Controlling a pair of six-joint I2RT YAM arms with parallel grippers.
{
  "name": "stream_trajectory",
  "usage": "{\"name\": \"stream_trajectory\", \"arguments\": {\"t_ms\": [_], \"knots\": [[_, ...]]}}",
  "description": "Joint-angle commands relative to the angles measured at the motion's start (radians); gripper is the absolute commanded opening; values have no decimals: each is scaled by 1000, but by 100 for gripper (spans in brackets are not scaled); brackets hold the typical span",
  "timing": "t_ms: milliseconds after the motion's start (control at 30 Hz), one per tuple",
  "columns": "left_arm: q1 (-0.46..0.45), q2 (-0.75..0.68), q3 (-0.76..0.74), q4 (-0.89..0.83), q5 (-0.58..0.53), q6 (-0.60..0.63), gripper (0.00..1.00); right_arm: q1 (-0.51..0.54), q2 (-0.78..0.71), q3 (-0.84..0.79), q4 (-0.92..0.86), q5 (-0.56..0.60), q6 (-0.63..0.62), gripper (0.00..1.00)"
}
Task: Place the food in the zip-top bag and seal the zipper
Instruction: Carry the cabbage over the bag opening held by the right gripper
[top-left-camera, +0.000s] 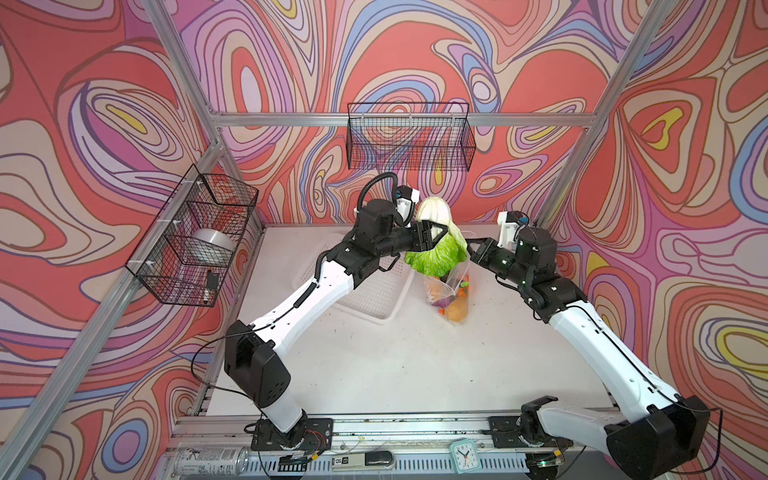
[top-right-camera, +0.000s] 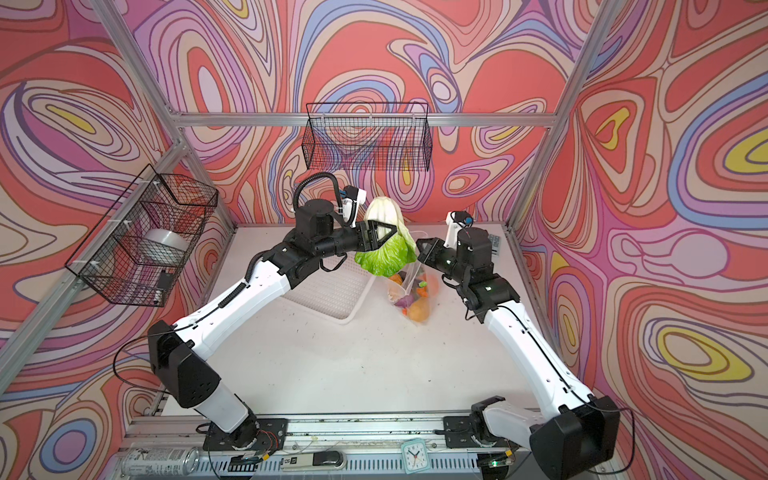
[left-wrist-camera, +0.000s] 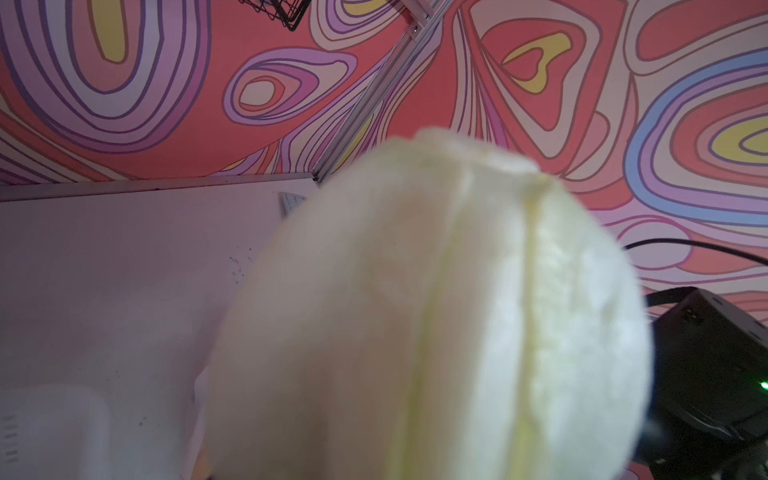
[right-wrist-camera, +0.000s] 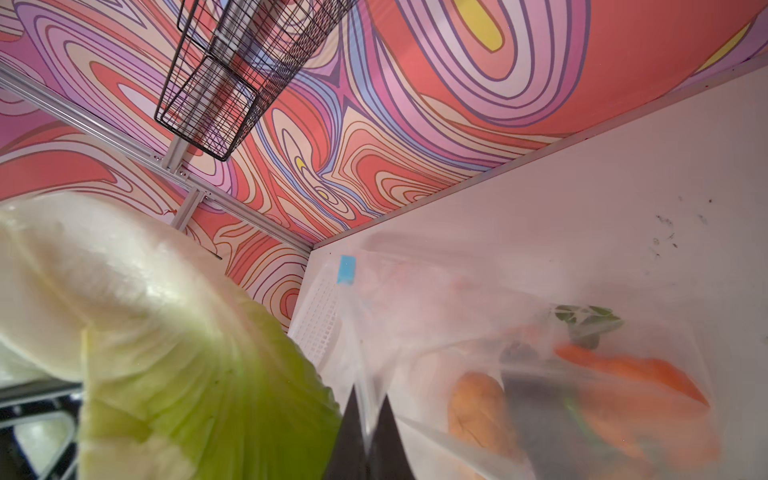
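Above the zip-top bag (top-left-camera: 455, 301), the left gripper (top-left-camera: 434, 243) clamps its fingers around the napa cabbage (top-left-camera: 432, 264), green leaves pointing down. The right gripper (right-wrist-camera: 370, 419) pinches the bag's rim, fingertips closed on the film. The carrot (right-wrist-camera: 631, 370) and eggplant (right-wrist-camera: 536, 399) lie inside, and the white basket (top-left-camera: 376, 291) sits just beside.

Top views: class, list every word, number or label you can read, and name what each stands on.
"50", sideways: white tag on the flat silver-and-black tool lying at the front.
Silver can: lettering too blurred to read.
Mint alarm clock: dial numerals too small to read.
No other legible text.
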Motion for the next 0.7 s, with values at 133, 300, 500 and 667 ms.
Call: {"name": "stream_trajectory", "arguments": {"t_ms": [133, 300, 500, 667], "knots": [[-29, 40, 63, -4, -179, 32, 58, 4, -38, -22, 51, -35, 17, 0], [-70, 106, 141, -113, -291, 125, 59, 4, -43, -32, 64, -61, 24, 0], [-80, 129, 155, -113, -358, 118, 60, 4, -34, -45, 99, -96, 49, 0], [-79, 100, 107, 10, -406, 60, 60, 4, -28, -52, 107, -109, 59, 0]]}}
